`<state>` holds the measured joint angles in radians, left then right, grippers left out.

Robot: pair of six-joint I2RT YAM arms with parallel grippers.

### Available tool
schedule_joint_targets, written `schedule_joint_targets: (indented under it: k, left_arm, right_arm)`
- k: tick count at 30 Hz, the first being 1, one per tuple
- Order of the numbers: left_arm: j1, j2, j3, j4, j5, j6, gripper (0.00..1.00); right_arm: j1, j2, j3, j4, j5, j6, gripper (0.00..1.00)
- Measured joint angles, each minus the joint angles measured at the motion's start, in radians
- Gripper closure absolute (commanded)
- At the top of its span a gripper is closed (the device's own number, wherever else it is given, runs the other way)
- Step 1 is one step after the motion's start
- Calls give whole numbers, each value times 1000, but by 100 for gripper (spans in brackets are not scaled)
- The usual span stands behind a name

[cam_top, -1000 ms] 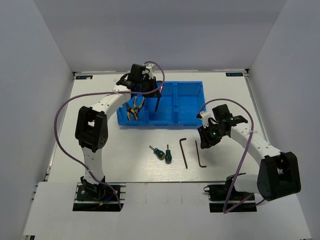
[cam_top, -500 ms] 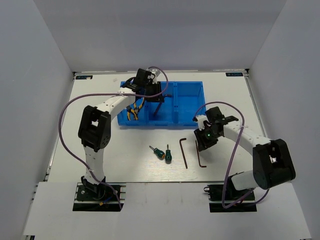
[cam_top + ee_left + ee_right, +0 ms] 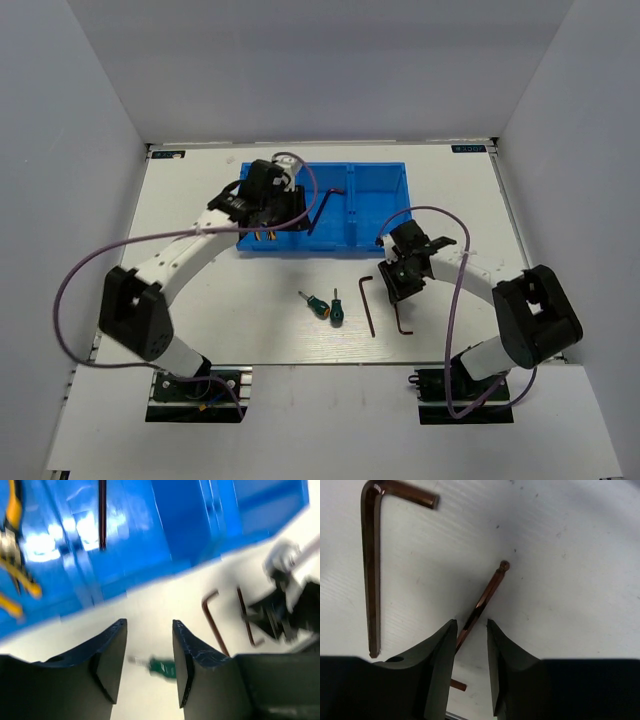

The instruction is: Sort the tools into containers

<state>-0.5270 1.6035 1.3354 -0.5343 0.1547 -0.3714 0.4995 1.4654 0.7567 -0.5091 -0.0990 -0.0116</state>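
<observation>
1. Bin [image 3: 378, 200], blue with three compartments in a row, sits at the far middle of the white table [image 3: 250, 335].
2. Left arm [image 3: 175, 257] reaches diagonally from its near-left base to the bin. Its purple cable [image 3: 64, 290] loops out to the left.
3. Right arm [image 3: 478, 272] folds back from the near right toward the table's middle.
4. Left gripper [image 3: 148, 650] hangs over the bin's front wall at the left compartment, jaws well apart with nothing between them. From above it covers most of that compartment.
5. Right gripper [image 3: 470, 630] is low over the table just in front of the bin, jaws partly open astride a hex key [image 3: 487, 592] that lies flat. A gap shows at the right finger; whether the left finger touches the shaft cannot be told. From above the gripper hides that key's far end.
6. Pliers [image 3: 14, 510] lie in the left compartment, their yellow handles seen from the left wrist. From above only a scrap of yellow shows under the gripper, so their number cannot be told.
7. Second key [image 3: 368, 570] lies on the table just left of the first, not touching it. Third key [image 3: 328, 205] is in the middle compartment.
8. Screwdrivers [image 3: 320, 310], green-handled, lie close together on the table in front of the bin, left of the two keys and apart from both grippers.
</observation>
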Motion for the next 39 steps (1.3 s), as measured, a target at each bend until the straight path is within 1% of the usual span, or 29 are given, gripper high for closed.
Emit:
schedule_joint_targets:
  k: [3,4,6,7,13,17,20,23,26,29,30,33,34,39]
  left_arm:
    - [-23,-142,-105,-23,-19,-25,45]
    - [-30,-170,-129,-23,-24,-35,45]
    - [-47,-207,-171,-35,-36,-59,45]
    - [-56,-212,-185,-42,-40,-70,45]
    - [-118,-178,-198,-49,-74,-120,45]
    - [-159,-155,-198,-44,-89,-145,45]
    - [-184,-152,-198,-27,-96,-167,45]
    - [-208,-152,-198,-5,-97,-185,45]
    - [-233,-152,-204,17,-106,-202,45]
    - [-254,-154,-217,38,-122,-216,45]
    - [-261,-155,-223,42,-127,-221,45]
    - [-274,-176,-253,49,-147,-236,45]
    - [-279,-191,-268,50,-158,-241,45]
    - [-303,-293,-313,45,-202,-277,45]
  right_arm:
    - [16,23,20,4,44,36,75]
    - [20,36,29,5,58,46,85]
    - [24,63,54,3,74,68,96]
    - [24,79,70,3,79,79,100]
    - [24,98,94,-11,84,95,100]
    - [24,74,89,-20,53,60,100]
    - [24,3,89,-63,-20,-8,100]
    - [24,-70,145,-119,-124,-78,100]
    - [25,-63,300,-171,-236,-119,100]
    - [30,-17,454,-175,-331,-129,100]
    - [34,25,536,-188,-366,-125,100]
    - [46,131,682,-182,-398,-101,100]
    - [51,181,750,-188,-400,-84,100]
    - [68,425,1008,-114,-391,41,100]
